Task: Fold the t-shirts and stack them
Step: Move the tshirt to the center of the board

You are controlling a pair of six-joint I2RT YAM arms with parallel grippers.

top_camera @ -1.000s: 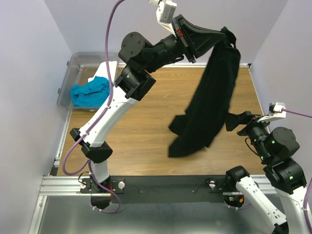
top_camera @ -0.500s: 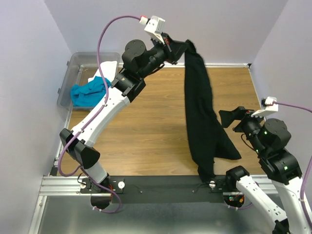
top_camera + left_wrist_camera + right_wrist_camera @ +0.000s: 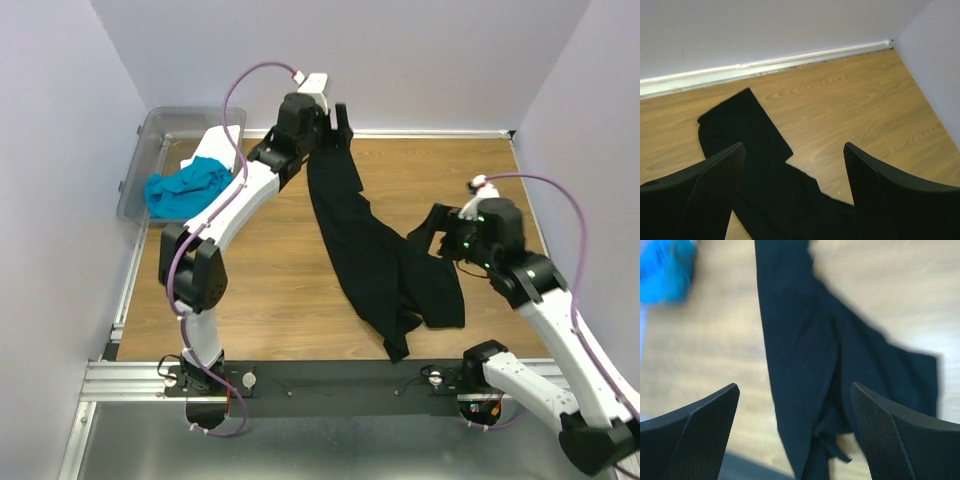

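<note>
The black t-shirt (image 3: 375, 250) lies on the wooden table as a long crumpled strip, running from the far middle to the near edge. My left gripper (image 3: 338, 135) hovers open over the shirt's far end (image 3: 755, 145), with nothing between its fingers (image 3: 715, 185). Open too, my right gripper (image 3: 428, 232) stands at the strip's right side and looks down on the bunched cloth (image 3: 800, 340). A turquoise t-shirt (image 3: 185, 190) and a white one (image 3: 215, 140) lie in the bin at the far left. The turquoise one also shows blurred in the right wrist view (image 3: 662, 270).
The clear plastic bin (image 3: 150, 135) stands at the far left corner of the table. A white baseboard (image 3: 765, 65) and walls close the far side and the right side. The black base rail (image 3: 330, 380) runs along the near edge.
My left arm swung the black t-shirt down from the air onto the table, opened its jaws and let it go. My right arm moved in toward the shirt.
</note>
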